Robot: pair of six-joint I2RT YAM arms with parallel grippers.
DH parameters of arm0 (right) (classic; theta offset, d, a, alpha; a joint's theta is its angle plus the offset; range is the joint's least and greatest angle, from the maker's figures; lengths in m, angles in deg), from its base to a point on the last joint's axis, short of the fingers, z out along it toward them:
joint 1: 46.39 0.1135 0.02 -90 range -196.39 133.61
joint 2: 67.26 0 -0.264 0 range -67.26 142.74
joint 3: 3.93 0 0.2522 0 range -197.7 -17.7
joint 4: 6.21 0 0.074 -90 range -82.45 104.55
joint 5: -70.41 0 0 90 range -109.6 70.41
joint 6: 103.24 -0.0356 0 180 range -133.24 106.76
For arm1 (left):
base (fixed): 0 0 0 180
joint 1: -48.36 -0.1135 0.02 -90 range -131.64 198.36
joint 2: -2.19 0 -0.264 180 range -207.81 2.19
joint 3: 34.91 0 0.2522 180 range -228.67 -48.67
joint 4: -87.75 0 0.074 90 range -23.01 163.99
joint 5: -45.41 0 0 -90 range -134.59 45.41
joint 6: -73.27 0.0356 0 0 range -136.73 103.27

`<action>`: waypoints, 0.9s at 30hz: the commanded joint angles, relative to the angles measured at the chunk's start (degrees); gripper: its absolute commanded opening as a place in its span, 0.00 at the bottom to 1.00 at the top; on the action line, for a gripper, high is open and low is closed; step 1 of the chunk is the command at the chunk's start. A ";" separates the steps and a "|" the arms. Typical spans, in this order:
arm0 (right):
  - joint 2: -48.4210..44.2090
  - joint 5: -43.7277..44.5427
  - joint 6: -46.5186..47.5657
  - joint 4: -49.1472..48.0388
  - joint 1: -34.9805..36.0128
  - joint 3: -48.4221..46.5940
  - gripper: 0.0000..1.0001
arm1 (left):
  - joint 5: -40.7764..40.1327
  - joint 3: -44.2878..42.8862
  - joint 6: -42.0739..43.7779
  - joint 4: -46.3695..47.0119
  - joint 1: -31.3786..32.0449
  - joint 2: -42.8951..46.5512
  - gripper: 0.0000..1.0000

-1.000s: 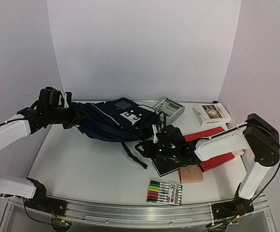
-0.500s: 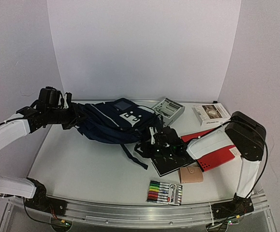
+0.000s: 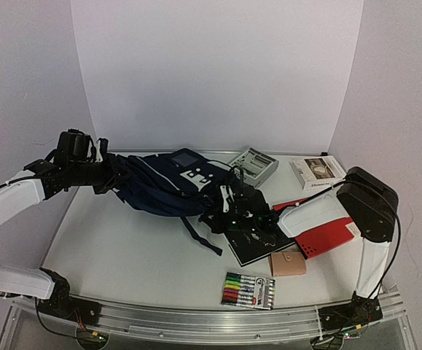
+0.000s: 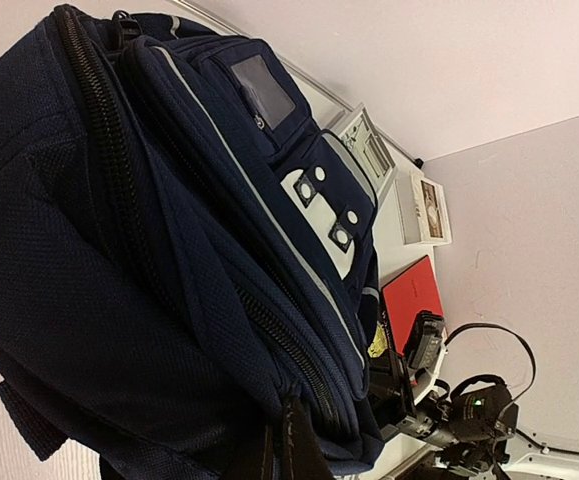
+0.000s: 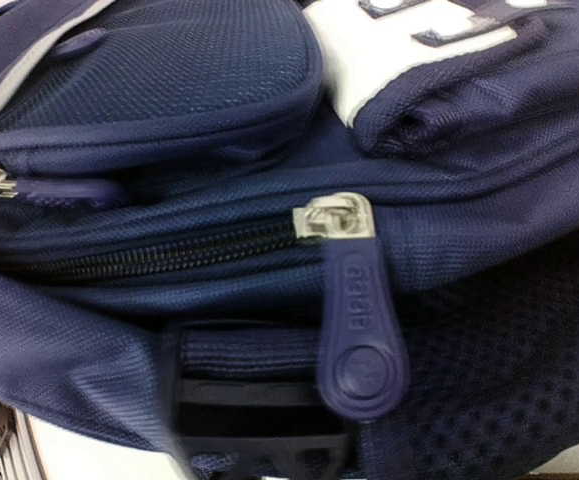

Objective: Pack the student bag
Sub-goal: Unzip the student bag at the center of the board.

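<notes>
The student bag, navy with light grey patches, lies on its side at the table's back left. My left gripper is shut on fabric at the bag's left end; in the left wrist view its fingers pinch the navy cloth beside a zipper. My right gripper is at the bag's right lower edge, jaws apart. The right wrist view shows the bag very close, with a metal zipper slider and its navy rubber pull hanging just ahead, not gripped.
A black notebook and a red folder lie under my right arm. A tan wallet and a marker pack sit near the front. A grey box and a white box stand at the back.
My right gripper has moved left and away from me, up to the bag's edge. The left arm and the bag have barely moved.
</notes>
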 commanded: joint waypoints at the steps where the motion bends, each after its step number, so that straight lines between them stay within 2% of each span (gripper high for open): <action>1: 0.35 0.69 1.39 -3.49 -0.11 -1.69 0.00 | 2.32 -4.78 0.01 5.80 0.05 0.82 0.00; 8: -1.99 -0.38 0.50 -4.13 0.33 0.65 0.00 | 1.04 -4.56 0.61 5.60 0.05 0.45 0.00; 15: -5.65 0.18 -1.81 -0.45 4.09 1.06 0.00 | -0.48 -3.12 3.34 5.81 0.02 -3.07 0.00; 20: -5.33 1.68 -3.35 3.54 7.85 -2.82 0.00 | 0.79 -1.24 3.22 9.49 0.04 -7.12 0.00; 27: 0.20 2.64 -4.76 8.36 13.35 -12.81 0.00 | 3.74 -1.59 5.40 14.68 0.04 -12.98 0.00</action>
